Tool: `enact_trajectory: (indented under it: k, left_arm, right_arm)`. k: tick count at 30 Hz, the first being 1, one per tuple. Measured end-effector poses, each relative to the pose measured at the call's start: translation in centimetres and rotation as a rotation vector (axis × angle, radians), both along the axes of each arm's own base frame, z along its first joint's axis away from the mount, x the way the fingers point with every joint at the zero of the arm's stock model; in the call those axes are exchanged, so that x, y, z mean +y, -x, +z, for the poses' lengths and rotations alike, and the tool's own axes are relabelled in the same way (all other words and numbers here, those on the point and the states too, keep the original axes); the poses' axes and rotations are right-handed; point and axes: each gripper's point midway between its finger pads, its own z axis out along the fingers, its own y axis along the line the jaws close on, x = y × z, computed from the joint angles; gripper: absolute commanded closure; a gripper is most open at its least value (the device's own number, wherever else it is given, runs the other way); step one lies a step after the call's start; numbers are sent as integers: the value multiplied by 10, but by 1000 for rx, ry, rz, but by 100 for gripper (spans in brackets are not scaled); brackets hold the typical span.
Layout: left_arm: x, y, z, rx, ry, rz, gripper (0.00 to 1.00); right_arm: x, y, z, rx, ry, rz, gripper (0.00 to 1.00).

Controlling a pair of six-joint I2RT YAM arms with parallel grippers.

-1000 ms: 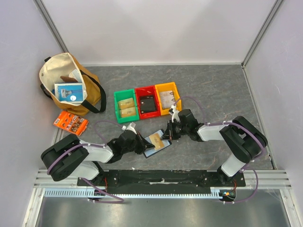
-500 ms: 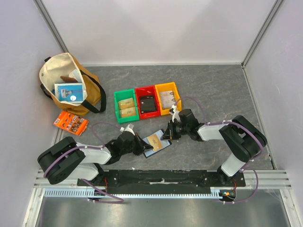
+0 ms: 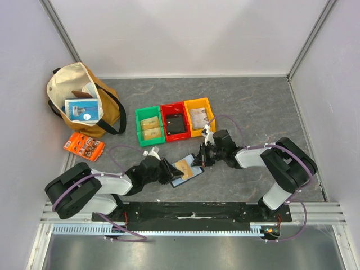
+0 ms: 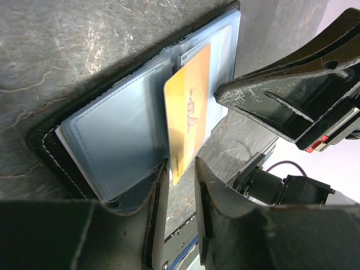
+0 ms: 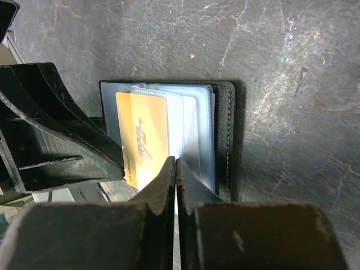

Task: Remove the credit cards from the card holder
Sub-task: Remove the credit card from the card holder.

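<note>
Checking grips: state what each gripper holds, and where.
Right gripper pinches the card holder by a clear sleeve's edge; left gripper is open around the yellow card.

Left gripper (image 4: 181, 169) seemingly parted, right gripper (image 5: 175, 163) closed, both low

This is a robotics lab test cell, not a lived-in room. Plain white panel walls (image 3: 191, 34) held by bare aluminium corner posts (image 3: 59, 25) box in a grey marbled tabletop (image 3: 253, 107). Two black-and-white jointed robot arms, left (image 3: 90, 188) and right (image 3: 281, 163), are bolted to a black mounting plate (image 3: 191, 212) on a ribbed aluminium rail (image 3: 320, 212) at the near edge. Everyday things are laid out like test props: small plastic bins in a row, green (image 3: 138, 126), red (image 3: 173, 106) and yellow (image 3: 197, 102), a beige canvas tote bag (image 3: 109, 107), an orange printed packet (image 3: 84, 146) and a small black bifold card holder (image 5: 224, 135).
</note>
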Motion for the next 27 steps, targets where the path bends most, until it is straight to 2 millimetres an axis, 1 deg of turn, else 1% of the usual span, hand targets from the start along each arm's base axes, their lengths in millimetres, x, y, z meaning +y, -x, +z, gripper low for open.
enact_trajectory:
  k: [6,8,9,10,11,13,15,24,27]
  left_arm:
    - [-7,-6,-1,3,-2,-2,67]
    - [-10,-8,-2,3,-2,-2,74]
    - [-10,-9,-2,5,-1,-1,86]
    - [-10,-9,-5,11,-3,2,91]
    - [-10,-9,-4,13,-1,5,94]
    - [-9,-8,-5,15,0,9,98]
    - [-8,-8,-1,3,13,12,98]
    - [13,-1,8,-25,1,52,98]
    - [15,0,7,-20,-10,54,95]
  right_arm:
    - [0,0,0,2,-4,-4,97]
    - [0,0,0,2,-4,-4,97]
    - [0,0,0,1,-5,-4,97]
    - [0,0,0,0,-6,-4,96]
    - [0,0,0,0,-6,-4,97]
    - [0,0,0,0,-6,-4,97]
    - [0,1,0,2,-8,-1,96]
    - [0,1,0,6,-7,0,97]
    - [-2,1,-1,10,-5,-3,97]
